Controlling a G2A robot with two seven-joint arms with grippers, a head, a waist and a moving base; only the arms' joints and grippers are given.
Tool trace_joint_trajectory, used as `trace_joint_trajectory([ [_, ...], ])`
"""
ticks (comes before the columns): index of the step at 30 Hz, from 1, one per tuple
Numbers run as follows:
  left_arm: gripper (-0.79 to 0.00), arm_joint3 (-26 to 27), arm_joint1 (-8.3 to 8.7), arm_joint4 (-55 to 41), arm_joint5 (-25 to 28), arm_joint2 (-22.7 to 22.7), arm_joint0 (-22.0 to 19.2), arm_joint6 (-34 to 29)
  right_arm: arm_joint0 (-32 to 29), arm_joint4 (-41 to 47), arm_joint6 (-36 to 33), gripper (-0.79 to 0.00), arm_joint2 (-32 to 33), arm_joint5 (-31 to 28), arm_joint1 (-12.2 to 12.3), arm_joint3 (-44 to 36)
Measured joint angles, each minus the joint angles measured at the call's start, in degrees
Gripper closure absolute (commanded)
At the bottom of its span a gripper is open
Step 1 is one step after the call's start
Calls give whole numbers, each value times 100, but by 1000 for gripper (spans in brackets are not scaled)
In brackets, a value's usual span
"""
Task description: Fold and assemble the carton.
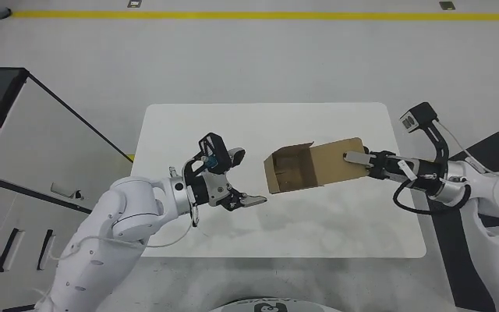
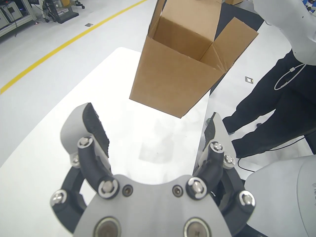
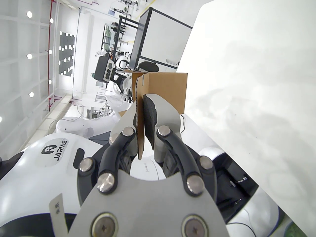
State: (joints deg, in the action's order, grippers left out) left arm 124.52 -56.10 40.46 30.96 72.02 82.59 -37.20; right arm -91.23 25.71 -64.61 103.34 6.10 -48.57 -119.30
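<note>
A brown cardboard carton [image 1: 312, 165] hangs above the middle of the white table [image 1: 234, 125], tilted, with its open mouth and loose flaps at the top and a closed wall facing my left arm. My right gripper [image 1: 357, 158] is shut on the carton's wall at its right end; in the right wrist view the cardboard edge [image 3: 139, 114] sits pinched between the pads. My left gripper [image 1: 248, 195] stands open and empty a short way left of the carton. In the left wrist view the carton [image 2: 177, 75] floats ahead of the spread fingers [image 2: 95, 122], apart from them.
A grey cabinet with a black frame [image 1: 39, 148] stands left of the table. The table's front half and far left are bare. A person's dark trouser legs [image 2: 266, 107] show beyond the table's edge in the left wrist view.
</note>
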Motion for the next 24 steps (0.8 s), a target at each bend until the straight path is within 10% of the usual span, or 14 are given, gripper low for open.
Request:
trace_joint_trajectory([
  [24,-785,-1121,-89,-453,1149,-294,193,1850,87,968,-81,0,23,30,-23,326],
])
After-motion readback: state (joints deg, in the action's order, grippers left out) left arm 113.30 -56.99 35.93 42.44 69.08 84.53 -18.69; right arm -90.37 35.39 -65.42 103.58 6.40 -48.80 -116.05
